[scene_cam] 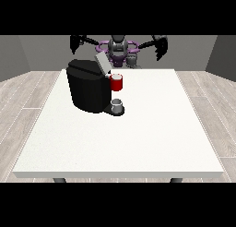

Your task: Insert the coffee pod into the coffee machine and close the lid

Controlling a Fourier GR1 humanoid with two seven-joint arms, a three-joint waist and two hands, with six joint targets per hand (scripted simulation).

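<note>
The hand at the view's left [74, 42] is hanging in the air behind the table's far edge, raised at the robot's side; whether its fingers are spread or curled I cannot tell. The hand at the view's right [161, 47] is hanging likewise on the other side, fingers pointing down, and their state is also unclear. Both are staying well apart from the black coffee machine [88, 86], which is standing on the white table [138, 138] towards the far left, its grey lid [102, 63] tilting up open. A red thing at the machine [117, 82] is sitting at its front. Below it, a grey thing [118, 105] is resting on the machine's base.
</note>
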